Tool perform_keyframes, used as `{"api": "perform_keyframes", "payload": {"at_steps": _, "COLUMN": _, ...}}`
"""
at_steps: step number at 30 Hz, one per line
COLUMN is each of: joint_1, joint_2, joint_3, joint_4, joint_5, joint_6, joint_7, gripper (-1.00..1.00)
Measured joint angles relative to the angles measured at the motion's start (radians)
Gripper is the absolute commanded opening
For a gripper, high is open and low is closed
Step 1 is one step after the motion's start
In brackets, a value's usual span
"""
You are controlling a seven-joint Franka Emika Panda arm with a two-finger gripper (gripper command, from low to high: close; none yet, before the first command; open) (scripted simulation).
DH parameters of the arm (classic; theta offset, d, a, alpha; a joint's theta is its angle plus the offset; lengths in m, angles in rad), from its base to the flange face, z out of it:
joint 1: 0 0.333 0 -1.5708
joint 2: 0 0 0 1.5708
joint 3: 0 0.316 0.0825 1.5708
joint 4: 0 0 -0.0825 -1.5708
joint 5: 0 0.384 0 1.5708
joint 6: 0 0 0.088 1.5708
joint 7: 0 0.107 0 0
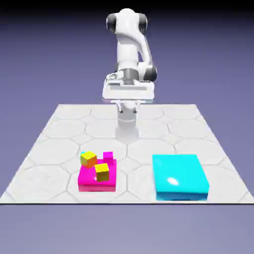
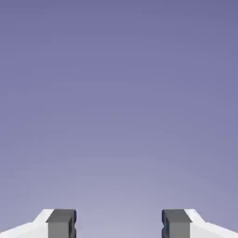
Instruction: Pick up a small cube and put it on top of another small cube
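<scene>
The gripper [image 2: 119, 225] is standing wide apart and empty: in the hand view its two grey fingertips [image 2: 61, 223] are sitting far from each other at the bottom edge, and only plain backdrop is showing between and beyond them. No cube and no table surface is appearing in that view, so the gripper is pointing away from the work area, not down at it.

In the exterior view the white arm [image 1: 130, 54] is holding its hand high above the far part of the tiled table [image 1: 59, 134], well apart from every block.

Reading that view from its left: the small teal cube [image 1: 84, 154] is showing only as a sliver at the far left corner of the pink block [image 1: 94, 181], just behind a yellow cube [image 1: 89, 159]; whether the two are touching cannot be told. A second yellow cube [image 1: 102, 172] is resting on the pink block, and a small pink cube [image 1: 107, 156] is sitting behind it. The large cyan block [image 1: 178, 176] is lying well apart toward the exterior view's right.

The coming move is therefore likely turning on one relation: the teal cube is lying below the gripper, nearer the camera and toward the exterior view's left, crowded by the yellow cube. The cube has no long axis.
</scene>
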Motion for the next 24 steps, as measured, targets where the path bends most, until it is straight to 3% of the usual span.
{"api": "perform_keyframes", "payload": {"at_steps": 24, "joint_1": 0.002, "joint_2": -0.477, "joint_3": -0.87, "joint_4": 0.076, "joint_5": 0.859, "joint_6": 0.228, "joint_7": -0.453, "gripper": 0.0}}
